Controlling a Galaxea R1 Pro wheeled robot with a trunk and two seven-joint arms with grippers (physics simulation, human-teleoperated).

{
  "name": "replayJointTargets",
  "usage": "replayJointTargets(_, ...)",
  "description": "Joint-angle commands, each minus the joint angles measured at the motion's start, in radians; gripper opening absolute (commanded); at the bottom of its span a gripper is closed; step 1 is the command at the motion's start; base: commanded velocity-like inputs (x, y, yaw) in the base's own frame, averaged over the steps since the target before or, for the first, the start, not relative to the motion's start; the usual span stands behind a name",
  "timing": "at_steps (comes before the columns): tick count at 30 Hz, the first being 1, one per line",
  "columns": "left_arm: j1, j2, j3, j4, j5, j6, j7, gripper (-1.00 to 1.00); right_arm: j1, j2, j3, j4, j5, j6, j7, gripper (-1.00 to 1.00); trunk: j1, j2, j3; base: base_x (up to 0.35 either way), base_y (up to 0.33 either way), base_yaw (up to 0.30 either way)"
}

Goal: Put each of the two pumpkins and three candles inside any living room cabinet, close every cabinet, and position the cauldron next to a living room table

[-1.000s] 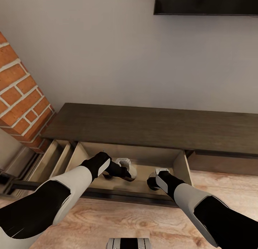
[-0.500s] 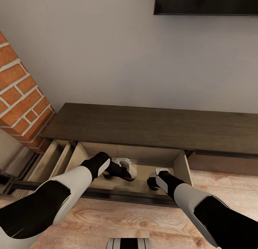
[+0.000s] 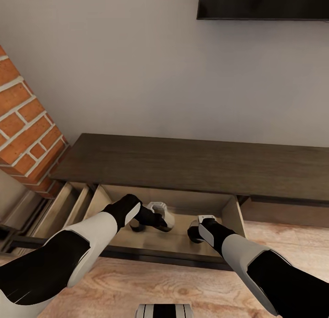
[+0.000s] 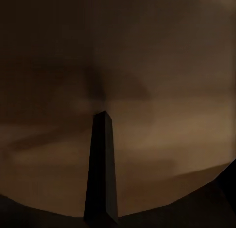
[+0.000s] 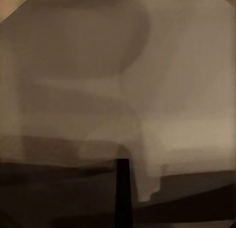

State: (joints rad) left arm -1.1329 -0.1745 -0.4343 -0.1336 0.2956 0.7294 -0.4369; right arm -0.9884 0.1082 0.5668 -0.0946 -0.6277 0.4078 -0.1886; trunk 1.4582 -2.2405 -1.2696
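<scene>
So both arms reach down into the open drawer [image 3: 180, 203] of the cabinet [image 3: 192, 164], pale inside showing w/ the dark front rail nearest the robot. Left tool [image 3: 165, 223] sits low near the drawer's middle, right tool [image 3: 195, 233] just beside it toward the drawer's right wall. Can't tell if either tool is clenched, released or carrying anything: the wrists hide the tips from the head cam, and both wrist views are dim brown blur w/ one dark finger [image 4: 101, 169] each. No pumpkin or candle is clearly identifiable; if one is being set down, it's under the wrists inside the drawer. To do this step well, I'd judge: lower till the load rests on the drawer floor, let go fully, then lift straight up so nothing catches the rail or wall. Vs. half a sec back, arms look unchanged; the whole view shifted slightly, so the cam moved, not the cabinet.
</scene>
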Motion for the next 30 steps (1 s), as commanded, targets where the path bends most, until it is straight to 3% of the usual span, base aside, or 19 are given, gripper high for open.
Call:
replayJointTargets(1, -0.001, 0.0, -0.004, 0.0, 0.007, 0.004, 0.0, -1.0, 0.0, 0.0, 0.008, -0.002, -0.01, 0.005, -0.006, -1.0, 0.0, 0.0, -0.001, 0.005, 0.0, 0.0)
replayJointTargets(23, -0.001, 0.0, -0.004, 0.0, 0.007, 0.004, 0.0, -1.0, 0.0, -0.001, 0.008, -0.002, -0.01, 0.003, -0.006, -1.0, 0.0, 0.0, -0.012, 0.0, 0.0, 0.026)
replayJointTargets(24, -0.001, 0.0, -0.004, 0.0, 0.007, 0.004, 0.0, -1.0, 0.0, -0.001, 0.008, -0.002, -0.01, 0.003, -0.006, 1.0, 0.0, 0.0, -0.012, 0.0, 0.0, 0.002)
replayJointTargets(30, -0.001, 0.0, -0.004, 0.0, 0.007, 0.004, 0.0, -1.0, 0.0, 0.0, 0.008, -0.002, -0.01, 0.005, -0.006, 1.0, 0.0, 0.0, -0.012, 0.0, 0.0, 0.0)
